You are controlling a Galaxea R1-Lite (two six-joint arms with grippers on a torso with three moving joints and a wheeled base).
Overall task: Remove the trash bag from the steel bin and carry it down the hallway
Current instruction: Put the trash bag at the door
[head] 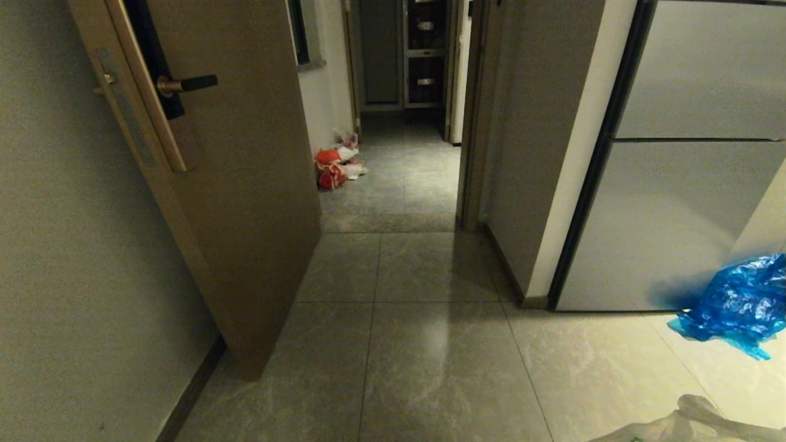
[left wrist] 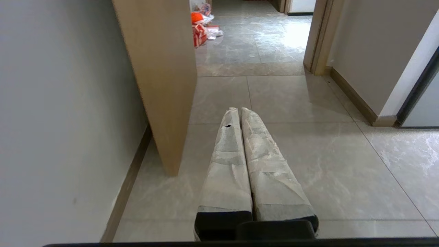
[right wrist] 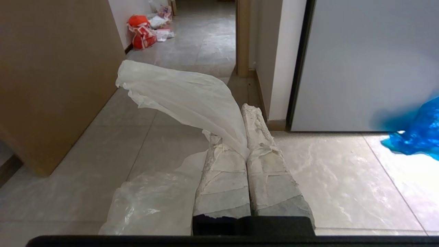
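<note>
Between our right gripper's (right wrist: 244, 113) closed fingers we pinch the trash bag (right wrist: 185, 96), draping beside them; our left gripper (left wrist: 239, 110) is closed, empty.

The trash bag (right wrist: 185, 99) is pinched in the right gripper (right wrist: 240, 113), draping to its left. Ahead lies the hallway (head: 399, 178); an open door (head: 245, 184) stands left, a blue bag (right wrist: 416, 135) right.

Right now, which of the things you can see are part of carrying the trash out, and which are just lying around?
Part of the job:
- trash bag, pinched in the right claw
- hallway ahead

Just lying about:
- orange bag and litter against the hallway wall
- blue plastic bag by the grey panel
- open wooden door
- left claw, shut and empty
</note>
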